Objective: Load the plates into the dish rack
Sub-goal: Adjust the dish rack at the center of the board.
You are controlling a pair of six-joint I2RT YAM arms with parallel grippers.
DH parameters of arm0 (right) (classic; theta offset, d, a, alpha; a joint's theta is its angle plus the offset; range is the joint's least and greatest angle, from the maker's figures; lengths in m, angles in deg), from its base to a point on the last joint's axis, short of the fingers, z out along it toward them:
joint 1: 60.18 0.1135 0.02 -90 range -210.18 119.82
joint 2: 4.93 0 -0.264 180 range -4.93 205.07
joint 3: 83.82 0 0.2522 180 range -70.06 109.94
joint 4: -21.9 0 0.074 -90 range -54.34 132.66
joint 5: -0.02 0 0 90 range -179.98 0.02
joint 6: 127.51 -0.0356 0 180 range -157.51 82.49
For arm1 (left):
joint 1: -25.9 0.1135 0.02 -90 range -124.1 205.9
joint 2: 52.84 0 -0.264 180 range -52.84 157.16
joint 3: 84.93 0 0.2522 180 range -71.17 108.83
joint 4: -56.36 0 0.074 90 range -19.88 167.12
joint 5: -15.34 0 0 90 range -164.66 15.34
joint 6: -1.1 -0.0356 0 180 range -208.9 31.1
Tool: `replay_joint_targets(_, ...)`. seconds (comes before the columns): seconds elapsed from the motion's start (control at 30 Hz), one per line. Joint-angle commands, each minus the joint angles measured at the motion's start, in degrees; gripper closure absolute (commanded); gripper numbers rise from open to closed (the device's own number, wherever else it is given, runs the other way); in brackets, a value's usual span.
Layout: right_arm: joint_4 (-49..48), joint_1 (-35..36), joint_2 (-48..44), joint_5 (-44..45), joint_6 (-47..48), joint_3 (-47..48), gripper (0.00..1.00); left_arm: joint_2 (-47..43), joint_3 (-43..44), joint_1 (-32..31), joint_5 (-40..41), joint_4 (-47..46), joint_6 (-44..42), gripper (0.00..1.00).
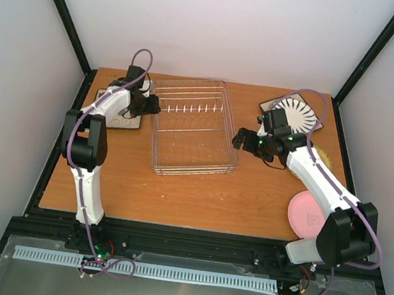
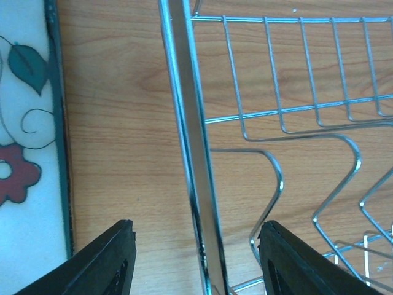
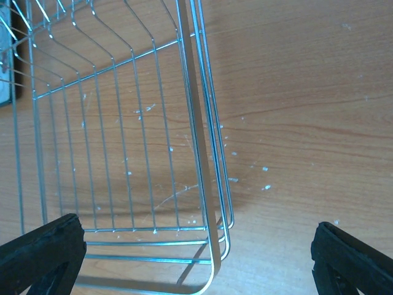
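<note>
The silver wire dish rack (image 1: 193, 127) sits mid-table, with no plate in it. My left gripper (image 1: 153, 105) is open astride the rack's left rim (image 2: 190, 153), its fingers (image 2: 104, 261) clear of the metal. The square floral plate (image 1: 115, 115) lies flat just left of it, its edge in the left wrist view (image 2: 24, 153). My right gripper (image 1: 243, 140) is open wide over the rack's right corner (image 3: 209, 184). The striped square plate (image 1: 302, 113) lies at the back right. The tan woven plate (image 1: 322, 159) is partly hidden by my right arm. The pink plate (image 1: 305, 213) lies front right.
Black frame posts and white walls close in the table on three sides. Bare wood (image 1: 177, 199) lies in front of the rack. The row of upright prongs (image 1: 196, 109) runs across the rack's far half.
</note>
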Motion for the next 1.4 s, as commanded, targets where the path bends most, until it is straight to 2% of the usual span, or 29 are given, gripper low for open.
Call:
replay_joint_targets(0.0, -0.3, 0.2, 5.5, 1.3, 4.3, 5.1, 0.0, -1.9, 1.9, 0.4, 4.3, 1.8, -2.5, 0.43)
replay_joint_targets(0.2, 0.2, -0.5, 14.1, 3.1, 7.4, 13.8, 0.03, -2.3, 2.8, 0.5, 9.7, 2.7, -2.2, 0.44)
replay_joint_targets(0.3, 0.0, -1.3, 16.6, 2.5, 8.0, 15.5, 0.03, -2.3, 4.2, 0.6, 9.3, 3.0, -2.5, 0.44)
replay_joint_targets(0.63, 0.4, -3.5, 24.4, 4.2, 11.6, 21.5, 0.04, -5.7, 5.0, 0.7, 1.6, 1.1, -1.7, 0.39)
replay_joint_targets(0.8, 4.1, -3.5, 30.9, 6.0, 15.0, 30.0, 0.13, -7.9, 7.6, 0.7, -1.4, 1.2, -0.3, 0.39)
replay_joint_targets(0.9, 6.0, -3.5, 33.6, 6.5, 16.3, 34.5, 0.22, -10.4, 5.6, 0.7, -1.1, 0.3, 0.7, 0.39)
replay_joint_targets(1.03, 8.6, -3.5, 37.4, 6.6, 17.8, 40.8, 0.41, -12.6, 0.9, 0.7, 1.4, -1.0, 1.1, 0.46)
replay_joint_targets(1.13, 10.6, -3.5, 40.4, 6.4, 18.7, 45.6, 0.48, -13.3, -1.1, 0.7, 2.2, -1.3, 1.4, 0.47)
replay_joint_targets(1.37, 12.3, -2.8, 43.0, 6.4, 20.8, 49.9, 0.5, -13.7, -2.5, 0.7, 3.6, -1.2, 1.5, 0.47)
